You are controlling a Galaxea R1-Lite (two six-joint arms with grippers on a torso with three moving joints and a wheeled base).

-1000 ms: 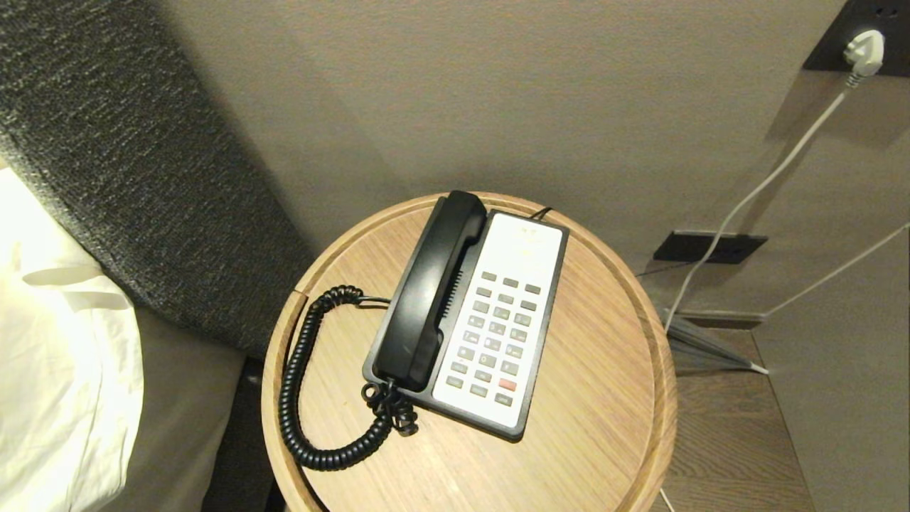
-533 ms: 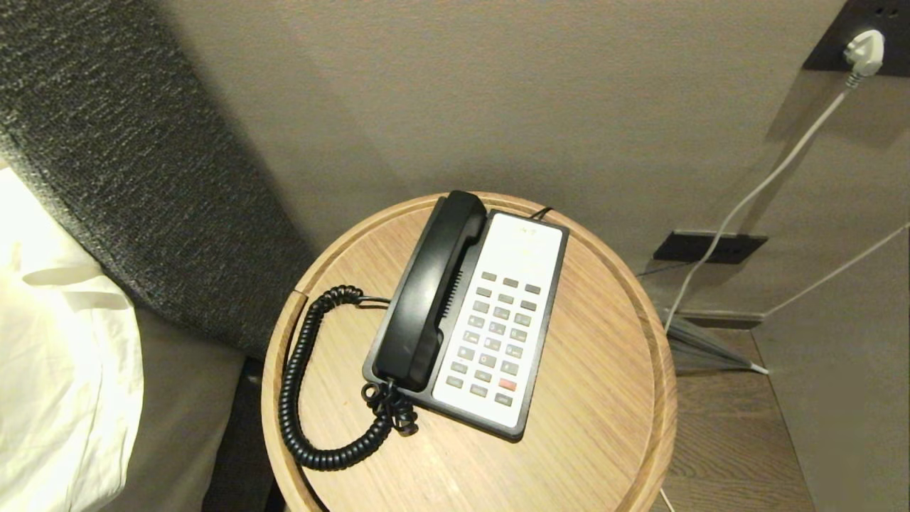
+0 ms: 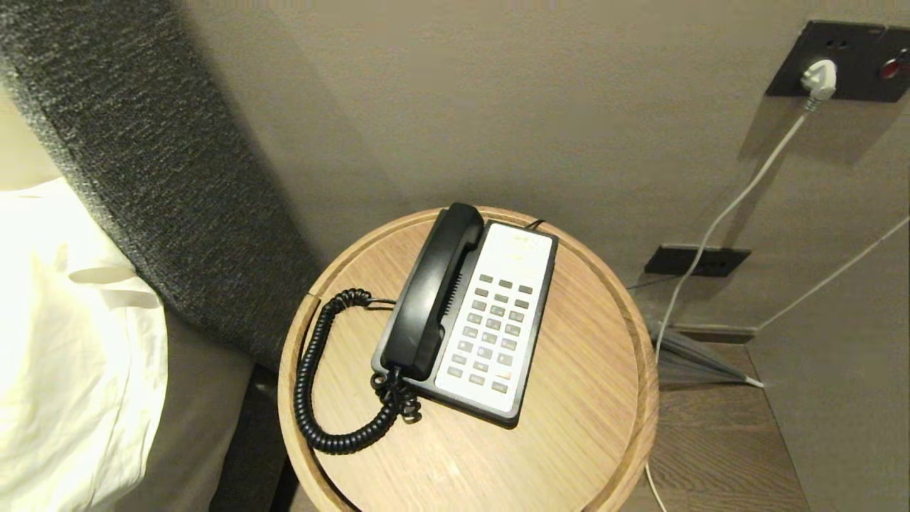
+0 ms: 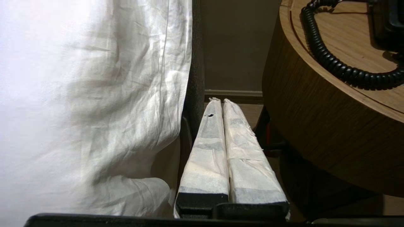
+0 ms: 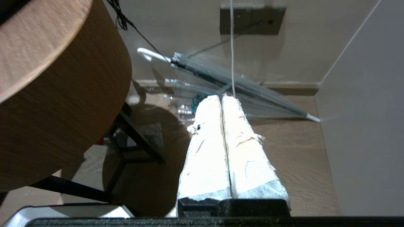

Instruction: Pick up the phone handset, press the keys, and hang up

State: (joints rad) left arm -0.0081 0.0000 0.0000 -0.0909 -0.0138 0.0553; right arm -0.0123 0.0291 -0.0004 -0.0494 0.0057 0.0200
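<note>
The phone handset (image 3: 435, 290) lies in its cradle on the left side of the phone base (image 3: 530, 363), on the round wooden worktop (image 3: 590, 370); its long axis runs from the near left to the far right, towards the wall. Both arms hang below the worktop's rim; the left end effector (image 4: 220, 101), fingers pressed together and empty, sits between the bed sheet (image 4: 94, 94) and the worktop, on the handset's side (so probably the nearer); the right end effector (image 5: 220, 97) is likewise closed and empty. The handset is glossy black, bulky-ended, with its coiled cord (image 3: 313, 398) looping left; grey keys (image 3: 490, 334) lie beside it.
</note>
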